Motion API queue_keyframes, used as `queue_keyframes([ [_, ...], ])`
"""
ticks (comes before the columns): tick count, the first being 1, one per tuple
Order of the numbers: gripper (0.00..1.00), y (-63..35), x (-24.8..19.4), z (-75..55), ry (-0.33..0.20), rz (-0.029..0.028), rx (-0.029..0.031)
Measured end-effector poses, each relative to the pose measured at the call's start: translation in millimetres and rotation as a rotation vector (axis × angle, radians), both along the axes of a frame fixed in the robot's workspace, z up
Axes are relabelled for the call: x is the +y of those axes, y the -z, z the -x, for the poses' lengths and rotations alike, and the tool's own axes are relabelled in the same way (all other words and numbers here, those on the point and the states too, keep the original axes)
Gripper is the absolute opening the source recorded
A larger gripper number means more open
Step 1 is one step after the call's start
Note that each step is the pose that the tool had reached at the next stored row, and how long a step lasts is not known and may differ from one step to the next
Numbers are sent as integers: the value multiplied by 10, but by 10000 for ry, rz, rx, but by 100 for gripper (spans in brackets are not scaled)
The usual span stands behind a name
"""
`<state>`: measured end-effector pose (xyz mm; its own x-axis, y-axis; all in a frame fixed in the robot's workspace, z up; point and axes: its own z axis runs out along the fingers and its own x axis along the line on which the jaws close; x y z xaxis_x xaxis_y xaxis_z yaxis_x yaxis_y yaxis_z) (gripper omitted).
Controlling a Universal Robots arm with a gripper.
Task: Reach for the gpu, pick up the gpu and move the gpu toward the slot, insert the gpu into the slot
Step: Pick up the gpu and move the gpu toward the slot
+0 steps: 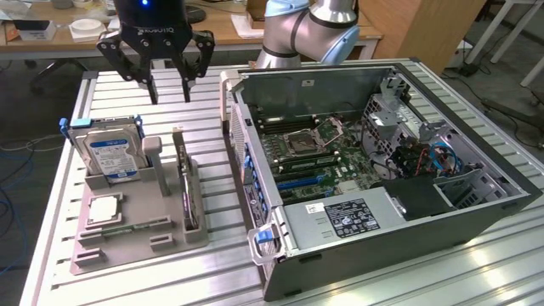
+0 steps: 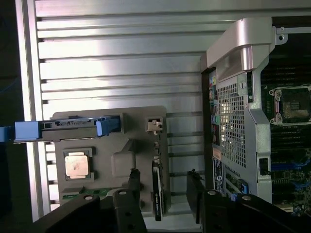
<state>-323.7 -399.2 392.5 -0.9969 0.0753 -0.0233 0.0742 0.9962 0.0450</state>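
Gripper hangs with its fingers spread wide, nothing between them, high above the slatted aluminium table, over the far end of the grey holder. And look where it's aimed: in the wrist view the gripper has one dark finger on either side of the gpu, so the card sits right in the gap, lined up lengthwise but not touched.

That gpu stands on its long edge in a groove of the holder, thin side up. Sensible staging, I'd say, because an upright card offers two flat faces for a pinch from above. Beside it, toward the exterior view's left, the blue-labelled hard drive stands in its own pocket, and the square silver chip lies flat nearer the camera. Each part has its own seat, apart from the others.

The open computer case lies on its side just beside the holder, toward the exterior view's right, with the motherboard facing up, which suits a straight drop from above.

As for the pose, the arm rises behind the case and the wrist points straight down with the fingers vertical. My read: this is the reach, with the grasp not yet made.
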Motion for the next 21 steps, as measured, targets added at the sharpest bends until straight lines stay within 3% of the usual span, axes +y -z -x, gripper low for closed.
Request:
queue_keyframes([
  [3,58,0,0,0,0,0,0],
  [4,65,0,0,0,1,0,-1],
  [13,65,5,-16,5,-586,0,-1],
  [21,65,24,-115,7,-639,0,0],
])
